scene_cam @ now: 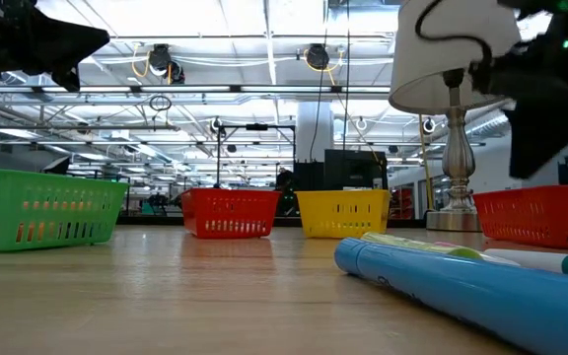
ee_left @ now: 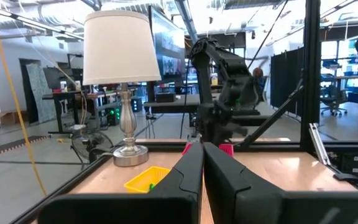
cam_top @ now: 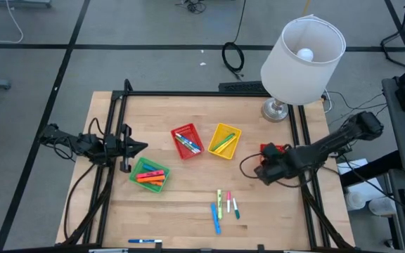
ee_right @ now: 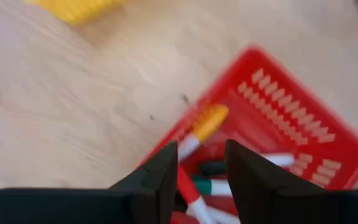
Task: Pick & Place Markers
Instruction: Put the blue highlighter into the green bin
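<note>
From above, the wooden surface (cam_top: pixel 188 204) carries three small baskets near its middle: a green basket (cam_top: pixel 149 175) toward the left edge, a red basket (cam_top: pixel 187 141) and a yellow basket (cam_top: pixel 224 140) beside it. A handful of loose markers (cam_top: pixel 223 207) lies near the front edge, and one more marker (cam_top: pixel 145 241) sits at the front edge itself. The left tool (cam_top: pixel 138 147) waits by the left edge. The right tool (cam_top: pixel 264 171) hangs at the right edge over a second red basket (cam_top: pixel 273 149), by the lamp (cam_top: pixel 301 53).

At surface height, a blue marker (scene_cam: pixel 481 286) lies closest, with the baskets in a row behind it.

The left wrist view shows the left tool's fingers (ee_left: pixel 188 177) pressed together and holding nothing.

The right wrist view shows the right tool (ee_right: pixel 201 168) spread apart above that second red basket (ee_right: pixel 291 118), with an orange-capped marker (ee_right: pixel 199 129) lying in the basket below the gap and others beside it.

The drop looks just done. Next, the right tool should stay over that second red basket and close again.
</note>
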